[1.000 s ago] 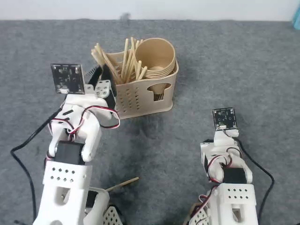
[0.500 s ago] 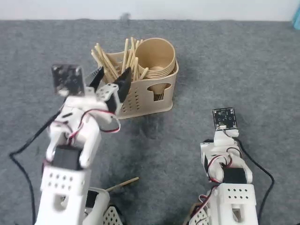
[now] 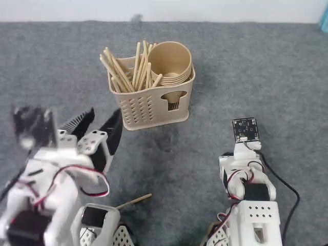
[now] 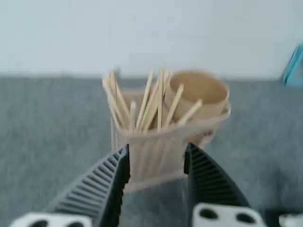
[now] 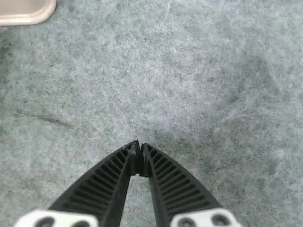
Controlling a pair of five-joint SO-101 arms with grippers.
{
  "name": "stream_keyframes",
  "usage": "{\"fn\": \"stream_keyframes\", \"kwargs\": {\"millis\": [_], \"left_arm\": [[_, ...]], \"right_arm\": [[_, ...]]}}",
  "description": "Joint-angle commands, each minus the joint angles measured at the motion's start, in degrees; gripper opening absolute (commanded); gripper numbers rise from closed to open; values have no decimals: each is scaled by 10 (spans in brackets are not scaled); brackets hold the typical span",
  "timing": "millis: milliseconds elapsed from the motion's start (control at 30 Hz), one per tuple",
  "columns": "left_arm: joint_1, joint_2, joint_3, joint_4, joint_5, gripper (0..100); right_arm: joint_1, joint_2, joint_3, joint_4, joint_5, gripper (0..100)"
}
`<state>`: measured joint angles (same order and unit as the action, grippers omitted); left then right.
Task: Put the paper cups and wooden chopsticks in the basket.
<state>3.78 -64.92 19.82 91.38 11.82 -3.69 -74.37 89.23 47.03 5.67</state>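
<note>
The tan perforated basket [image 3: 154, 105] stands at the back centre of the grey carpet. Stacked paper cups [image 3: 171, 61] fill its right half and several wooden chopsticks [image 3: 125, 69] stand in its left half. One loose chopstick [image 3: 134, 201] lies on the carpet near the left arm's base. My left gripper [image 3: 105, 113] is open and empty, a short way in front of the basket's left side; the left wrist view looks between its fingers [image 4: 157, 149] at the basket [image 4: 161, 142]. My right gripper [image 5: 138, 145] is shut and empty above bare carpet.
The right arm [image 3: 246, 177] is folded back at the front right. A corner of the basket [image 5: 23, 9] appears in the right wrist view. Open carpet lies between the arms and to the right of the basket.
The left arm has drawn back from the basket's left side toward the front, its gripper open and empty. The right arm has not moved.
</note>
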Motion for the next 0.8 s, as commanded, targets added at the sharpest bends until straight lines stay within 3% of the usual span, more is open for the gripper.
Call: {"fn": "stream_keyframes", "kwargs": {"millis": [0, 133, 233, 500, 767], "left_arm": [[5, 127, -90, 93, -69, 175], [9, 179, -67, 93, -143, 177], [70, 197, -19, 93, -207, 177], [244, 243, 153, 91, -215, 178], [245, 404, 156, 91, -295, 178]], "right_arm": [[6, -13, -5, 6, 8, 8], [7, -13, -5, 7, 8, 8], [7, -13, -5, 6, 8, 8], [7, -13, -4, 2, 9, 8], [6, -13, -4, 1, 9, 8]]}}
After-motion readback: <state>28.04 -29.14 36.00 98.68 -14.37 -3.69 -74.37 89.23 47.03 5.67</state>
